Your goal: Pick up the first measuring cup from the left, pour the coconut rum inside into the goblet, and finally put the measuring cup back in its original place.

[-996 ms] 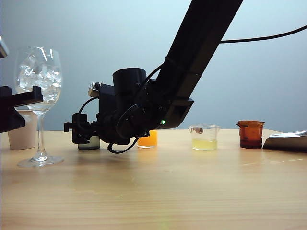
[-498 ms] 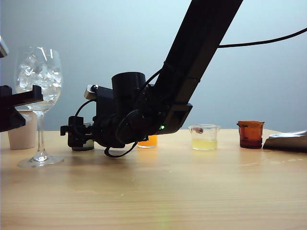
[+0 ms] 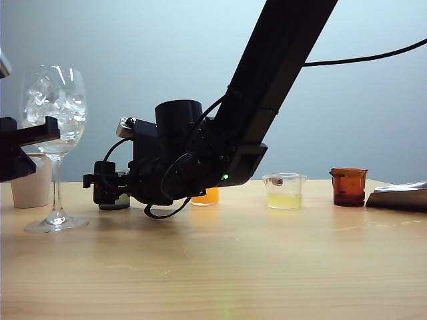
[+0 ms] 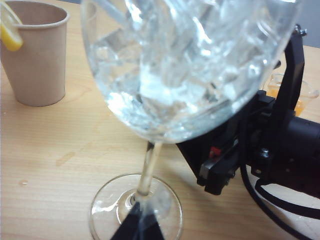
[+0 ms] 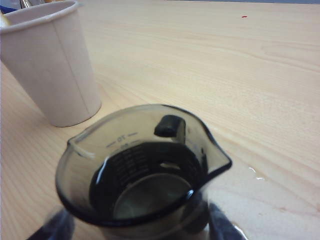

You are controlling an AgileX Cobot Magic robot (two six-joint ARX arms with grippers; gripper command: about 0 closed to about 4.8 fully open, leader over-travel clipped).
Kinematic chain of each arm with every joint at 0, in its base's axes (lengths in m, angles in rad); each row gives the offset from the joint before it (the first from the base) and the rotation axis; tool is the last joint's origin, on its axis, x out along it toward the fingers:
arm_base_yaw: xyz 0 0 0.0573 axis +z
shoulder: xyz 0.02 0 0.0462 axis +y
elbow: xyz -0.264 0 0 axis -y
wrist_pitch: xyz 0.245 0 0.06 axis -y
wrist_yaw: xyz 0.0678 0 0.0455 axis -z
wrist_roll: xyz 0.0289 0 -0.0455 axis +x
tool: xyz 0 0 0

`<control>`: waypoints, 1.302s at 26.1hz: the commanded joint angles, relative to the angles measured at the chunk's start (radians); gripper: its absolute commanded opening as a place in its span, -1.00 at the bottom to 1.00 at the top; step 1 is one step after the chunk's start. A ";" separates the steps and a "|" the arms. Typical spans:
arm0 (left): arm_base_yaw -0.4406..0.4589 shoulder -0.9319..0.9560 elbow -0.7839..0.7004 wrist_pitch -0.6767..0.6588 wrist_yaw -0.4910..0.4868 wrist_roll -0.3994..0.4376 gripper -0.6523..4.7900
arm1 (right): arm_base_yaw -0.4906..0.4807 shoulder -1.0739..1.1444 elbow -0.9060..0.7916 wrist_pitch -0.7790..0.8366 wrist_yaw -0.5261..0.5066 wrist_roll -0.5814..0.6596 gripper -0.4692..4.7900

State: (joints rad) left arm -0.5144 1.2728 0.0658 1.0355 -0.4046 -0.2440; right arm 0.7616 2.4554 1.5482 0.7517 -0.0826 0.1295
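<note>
The smoky grey measuring cup sits deep between the fingers of my right gripper, which is part open around it. In the exterior view the right gripper is around the upright measuring cup at table level, right of the goblet. The coconut rum looks dark through the glass and its level is hard to read. Ice cubes fill the goblet. My left gripper is shut with nothing in it. It hangs at the goblet's bowl, where the left gripper shows at the far left.
A beige paper cup with a lemon slice stands behind the goblet. To the right of my arm stand an orange-filled beaker, a pale yellow one and an amber one. Wet drops lie by the spout.
My right gripper with the measuring cup slid a little to the left, toward the goblet, and is still moving. The left gripper and the goblet have not moved.
</note>
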 commanded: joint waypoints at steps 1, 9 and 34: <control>0.002 -0.003 0.002 0.014 -0.001 0.000 -0.78 | 0.003 -0.003 0.014 0.013 -0.007 -0.004 0.50; 0.002 -0.003 0.002 0.014 -0.001 0.000 -0.78 | 0.005 0.034 0.114 -0.053 -0.024 -0.003 0.50; 0.002 -0.003 0.002 0.013 -0.002 0.000 -0.78 | 0.007 0.058 0.114 -0.014 -0.054 -0.037 0.50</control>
State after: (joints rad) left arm -0.5144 1.2728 0.0658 1.0355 -0.4046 -0.2443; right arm 0.7654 2.5175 1.6588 0.7197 -0.1314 0.0956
